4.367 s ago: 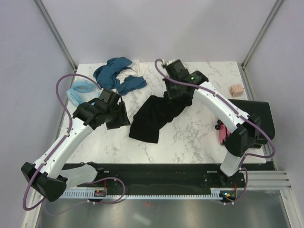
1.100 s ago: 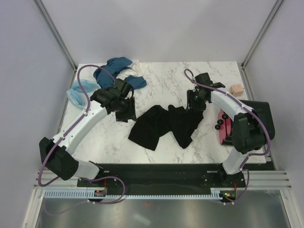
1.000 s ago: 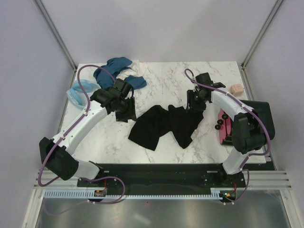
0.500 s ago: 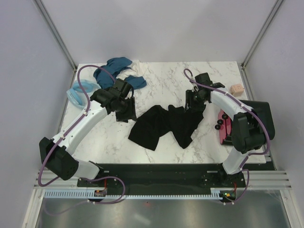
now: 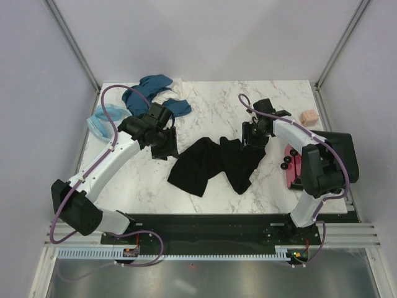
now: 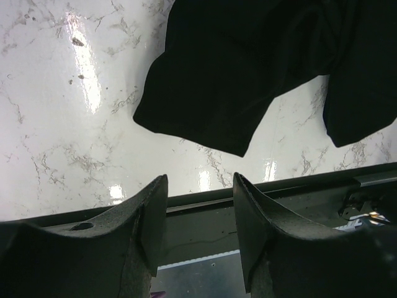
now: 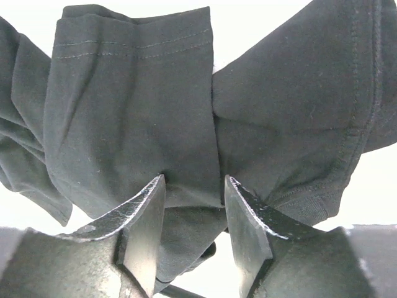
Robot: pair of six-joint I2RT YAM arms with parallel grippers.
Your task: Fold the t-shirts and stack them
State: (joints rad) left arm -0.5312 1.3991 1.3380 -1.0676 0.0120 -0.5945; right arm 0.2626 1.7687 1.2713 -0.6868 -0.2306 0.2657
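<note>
Right now you are at the spreading-out step: nothing is folded yet on the marble table [image 5: 217,102], and the black t-shirt [image 5: 214,162] lies crumpled near its middle, bunched into two lobes that trail toward the near edge. At the far-left corner sits a loose heap of other shirts [image 5: 149,96], teal-blue over white, with a light blue one [image 5: 102,118] just beside it, all well apart from the black one.

Your left gripper [image 5: 162,148] hangs over bare marble just left of the black shirt. From its wrist camera the fingers stand apart with nothing between them, and the shirt's lower edge [image 6: 248,74] lies ahead of them, not touching.

Your right gripper [image 5: 253,141] is at the shirt's far-right end. In its wrist view the jaws are parted around a ridge of black cloth [image 7: 136,112]. The cloth fills the gap, but I cannot tell whether the tips are pressing on it or only hovering close above. A sleeve [image 7: 133,37] with a double-stitched hem lies folded over just beyond the fingertips.

The next move likely calls for you to close the right jaws on a single layer at that hem or shoulder. Bring the left gripper in to take the opposite corner, then draw the two apart so the shirt lies flat before any fold.
</note>
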